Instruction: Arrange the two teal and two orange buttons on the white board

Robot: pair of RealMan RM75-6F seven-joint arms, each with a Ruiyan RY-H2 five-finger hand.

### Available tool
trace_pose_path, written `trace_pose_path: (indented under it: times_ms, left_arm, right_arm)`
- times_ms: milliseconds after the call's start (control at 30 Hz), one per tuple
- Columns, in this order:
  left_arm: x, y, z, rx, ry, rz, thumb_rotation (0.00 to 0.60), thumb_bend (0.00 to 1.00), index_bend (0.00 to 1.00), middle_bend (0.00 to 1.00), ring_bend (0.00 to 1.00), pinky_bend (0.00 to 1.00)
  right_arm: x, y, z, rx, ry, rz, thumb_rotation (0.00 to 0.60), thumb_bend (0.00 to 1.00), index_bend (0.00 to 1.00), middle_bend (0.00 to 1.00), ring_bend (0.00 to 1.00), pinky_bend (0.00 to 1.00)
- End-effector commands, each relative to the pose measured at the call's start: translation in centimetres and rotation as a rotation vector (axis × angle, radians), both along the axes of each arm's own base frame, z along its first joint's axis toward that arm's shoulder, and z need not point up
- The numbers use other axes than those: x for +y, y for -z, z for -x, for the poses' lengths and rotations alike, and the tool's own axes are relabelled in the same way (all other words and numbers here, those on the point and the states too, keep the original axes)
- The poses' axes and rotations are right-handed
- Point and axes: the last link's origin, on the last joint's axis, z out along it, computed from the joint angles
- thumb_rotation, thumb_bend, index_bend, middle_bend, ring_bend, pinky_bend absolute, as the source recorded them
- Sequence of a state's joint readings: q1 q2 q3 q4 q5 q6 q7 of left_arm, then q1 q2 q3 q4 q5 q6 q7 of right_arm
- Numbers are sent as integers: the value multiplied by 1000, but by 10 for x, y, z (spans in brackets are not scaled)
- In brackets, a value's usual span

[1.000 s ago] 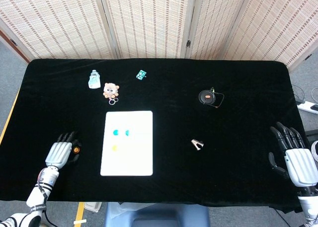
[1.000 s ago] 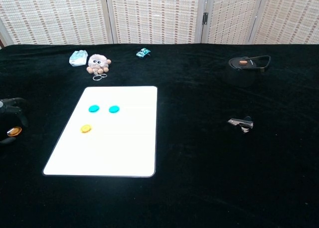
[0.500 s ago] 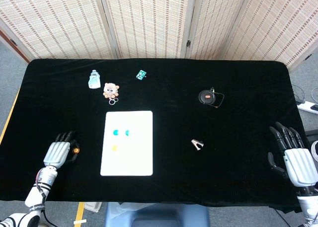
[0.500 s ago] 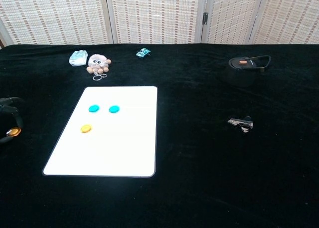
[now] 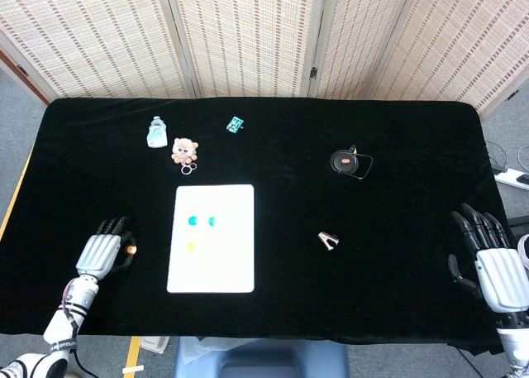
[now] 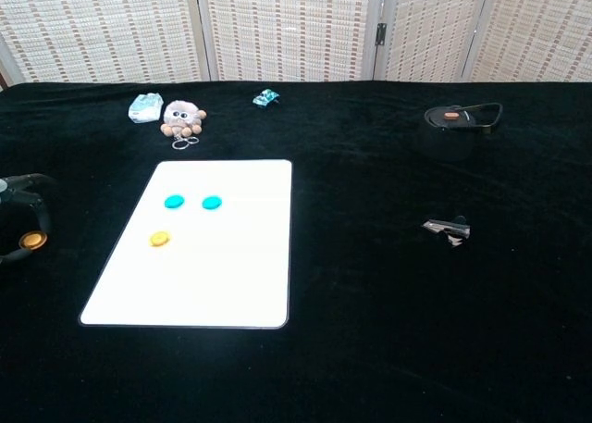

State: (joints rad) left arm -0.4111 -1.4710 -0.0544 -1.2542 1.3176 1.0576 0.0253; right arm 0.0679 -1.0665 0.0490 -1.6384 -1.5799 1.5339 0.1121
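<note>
Orange shows at your left hand [image 5: 101, 255]: the second orange button [image 6: 33, 241] is pinched at its fingertips, just above the black cloth and left of the white board [image 5: 212, 266]. On the board, two teal buttons sit side by side in its far half, one on the left [image 6: 173, 202] and one on the right [image 6: 212, 202]; the first orange button [image 6: 160, 239] lies nearer you, below the left teal one. Your right hand [image 5: 491, 262] is held above the near right edge of the table [image 5: 397, 146] with fingers spread and nothing in it, well apart from the board. Beyond the board lie a plush bear keychain [image 6: 182, 118], a small wrapped packet [image 6: 144, 107] and a teal clip [image 6: 265, 97]. To the right sit a round black case [image 6: 455, 119] and a small metal clip [image 6: 448, 229].
</note>
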Motion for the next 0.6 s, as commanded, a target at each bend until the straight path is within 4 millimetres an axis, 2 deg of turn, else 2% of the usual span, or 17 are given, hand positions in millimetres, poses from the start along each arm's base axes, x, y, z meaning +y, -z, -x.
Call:
trace_pose_path:
  times_ms: [33,300,400,600]
  left_arm:
    - [7,-4,-18,-37,39,8,600,454,474,84,0,0]
    - [24,2,-70,-77,160,47,600,453,469,83,0,0]
    - [29,10,-92,-83,208,77,600,453,468,83,0,0]
    - [32,29,-121,-80,263,132,600,453,465,84,0,0]
  right_arm:
    - [0,0,1,0,1,1,547,589,0,0,18,0]
    - [1,-1,4,-3,8,2,546,589,0,0,20,0]
    - [1,-2,6,-3,13,1,546,589,0,0,21,0]
    - [0,-1,8,-3,20,-1,547,589,0,0,21,0]
